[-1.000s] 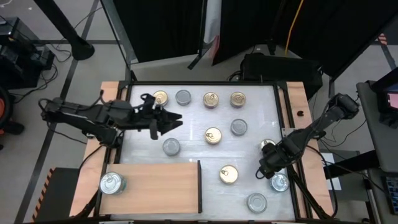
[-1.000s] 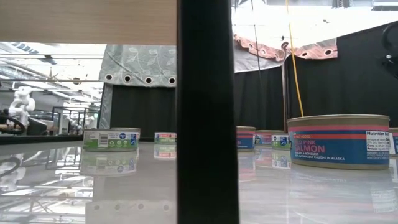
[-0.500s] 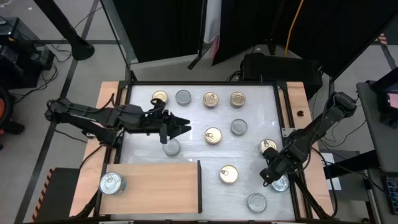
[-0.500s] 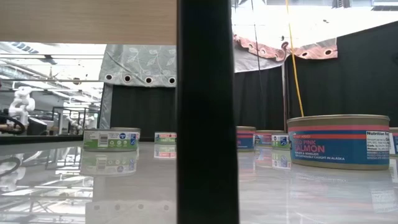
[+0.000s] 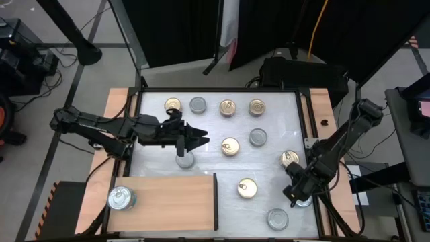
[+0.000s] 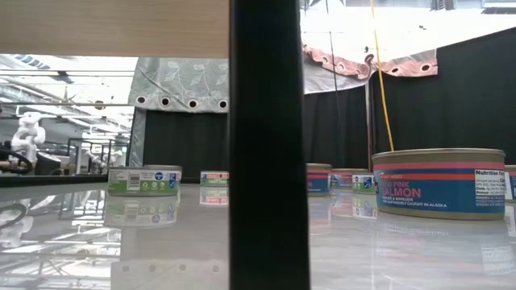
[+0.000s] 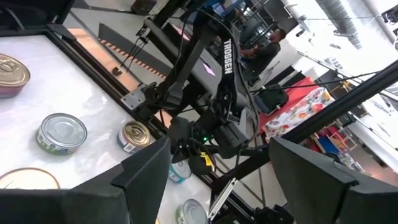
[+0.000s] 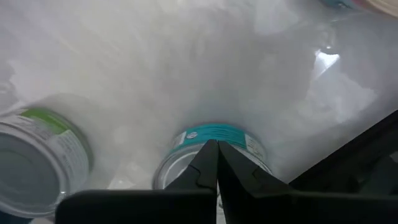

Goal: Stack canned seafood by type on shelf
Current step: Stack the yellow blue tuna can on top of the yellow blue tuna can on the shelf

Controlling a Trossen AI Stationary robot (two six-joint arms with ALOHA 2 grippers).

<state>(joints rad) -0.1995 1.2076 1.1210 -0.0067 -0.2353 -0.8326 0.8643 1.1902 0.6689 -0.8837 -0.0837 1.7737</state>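
White, glossy tabletop (image 5: 208,124) fills the middle of the high view, framed by wooden side rails with black curtains and cables beyond its upper edge. Tins lie scattered across it, well apart from one another, which reads as an unsorted supply waiting to be picked: four in a row along the upper edge, gold-lidded ones (image 5: 230,146) mixed with silver-lidded ones (image 5: 258,136) through the middle and lower right.

At the lower left of the high view sits the shelf (image 5: 171,202), a light-brown board with a dark edge. Only one silver-lidded tin (image 5: 120,198) rests on it, at its left end; I judge that this starts a pile for one type, so most of the sorting is not yet done.

Left of centre, the left claw (image 5: 196,140) reaches across the tabletop with its fingers spread and nothing between them. It hangs just above a silver-lidded tin (image 5: 185,159) in the picture, and the wide spread suits a grab at a round tin; that one looks an unlikely target for now, since the claw points level, high over the tabletop.

At the lower right, the right claw (image 5: 293,195) is pressed together with nothing pinched. Its tips point down at a teal-labelled tin (image 8: 214,146), with a green-labelled tin (image 8: 37,155) off to one side in its wrist view; whether they touch the lid I cannot tell
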